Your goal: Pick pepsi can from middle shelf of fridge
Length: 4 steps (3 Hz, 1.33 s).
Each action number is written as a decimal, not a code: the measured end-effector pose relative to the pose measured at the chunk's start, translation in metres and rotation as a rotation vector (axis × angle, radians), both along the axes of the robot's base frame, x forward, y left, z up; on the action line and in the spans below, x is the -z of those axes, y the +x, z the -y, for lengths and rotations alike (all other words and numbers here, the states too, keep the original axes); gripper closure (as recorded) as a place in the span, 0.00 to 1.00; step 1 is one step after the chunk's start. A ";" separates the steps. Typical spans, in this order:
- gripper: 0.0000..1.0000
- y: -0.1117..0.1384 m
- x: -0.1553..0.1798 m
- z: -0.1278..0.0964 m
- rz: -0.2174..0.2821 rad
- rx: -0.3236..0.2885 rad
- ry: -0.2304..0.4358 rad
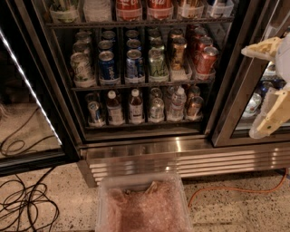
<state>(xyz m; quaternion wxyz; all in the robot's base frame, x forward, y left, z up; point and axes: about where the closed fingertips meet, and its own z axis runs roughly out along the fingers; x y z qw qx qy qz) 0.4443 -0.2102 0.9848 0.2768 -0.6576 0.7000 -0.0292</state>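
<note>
The fridge (pixel 149 156) stands with its left glass door swung open. On its middle shelf (pixel 136 84), rows of soda cans sit in clear trays. The pepsi can (pixel 134 64) is the blue one with a silver top in the front row, third from the left. A darker blue can (pixel 108 66) stands to its left and a green-silver can (pixel 158 63) to its right. My gripper (pixel 266 86) hangs at the right edge of the view, in front of the shut right door and well right of the can. It is open, its cream fingers (pixel 262 48) spread wide with nothing between them.
A clear plastic bin (pixel 102 206) with crinkled pinkish filling sits on the floor before the fridge. Black cables (pixel 25 204) lie at the left and an orange cable (pixel 235 190) at the right. Small bottles (pixel 136 106) fill the shelf below, red cola bottles (pixel 129 9) the one above.
</note>
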 end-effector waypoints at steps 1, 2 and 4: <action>0.00 0.001 0.001 0.000 0.013 -0.001 0.053; 0.00 0.007 0.008 -0.001 0.058 0.006 0.148; 0.00 0.035 0.025 -0.014 0.233 0.071 0.240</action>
